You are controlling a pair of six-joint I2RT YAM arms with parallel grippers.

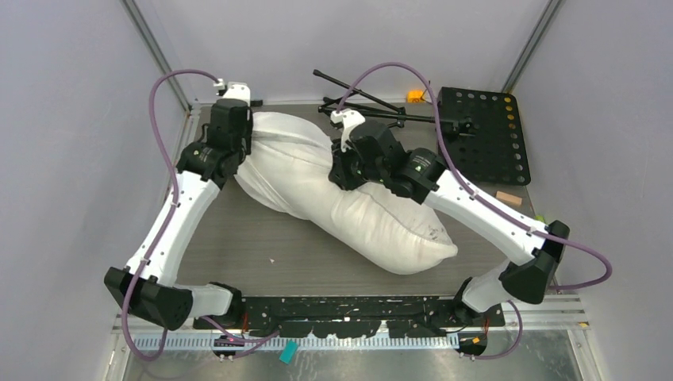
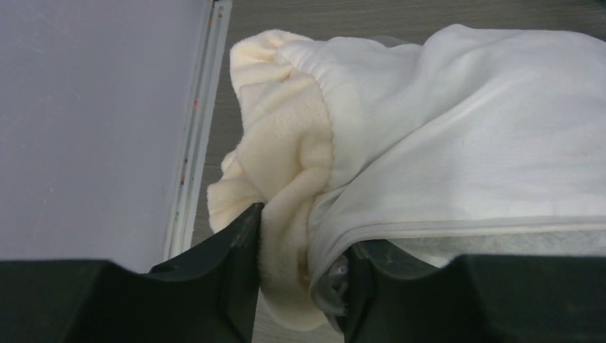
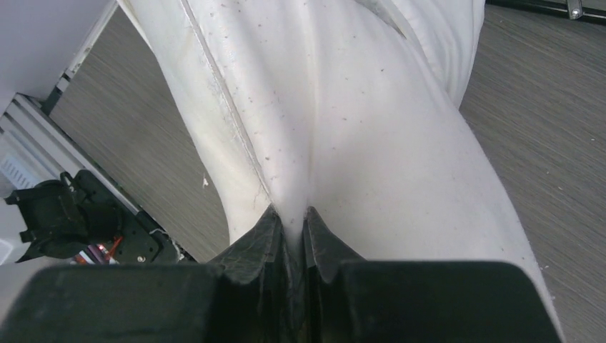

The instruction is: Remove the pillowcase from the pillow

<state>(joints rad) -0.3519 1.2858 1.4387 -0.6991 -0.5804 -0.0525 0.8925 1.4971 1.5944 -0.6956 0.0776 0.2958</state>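
Note:
The pillow (image 1: 397, 230) is a plump off-white cushion with faint specks, held up diagonally above the table. Its far left end is inside the pillowcase (image 1: 282, 151), which shows its cream-white face. In the left wrist view my left gripper (image 2: 301, 236) is closing on the pillowcase's cream ruffled frill (image 2: 286, 121) and its white edge (image 2: 464, 128), near the table's far left corner (image 1: 230, 131). My right gripper (image 1: 345, 171) is in the middle of the pillow. In the right wrist view it (image 3: 291, 214) is shut on a pinched fold of the speckled pillow (image 3: 371, 143).
A black perforated board (image 1: 484, 135) lies at the far right, with black stand rods (image 1: 373, 107) behind the pillow. A small wooden block (image 1: 508, 198) sits by the right arm. Grey walls stand close on the left and right. Bare table (image 1: 262, 238) shows near the front left.

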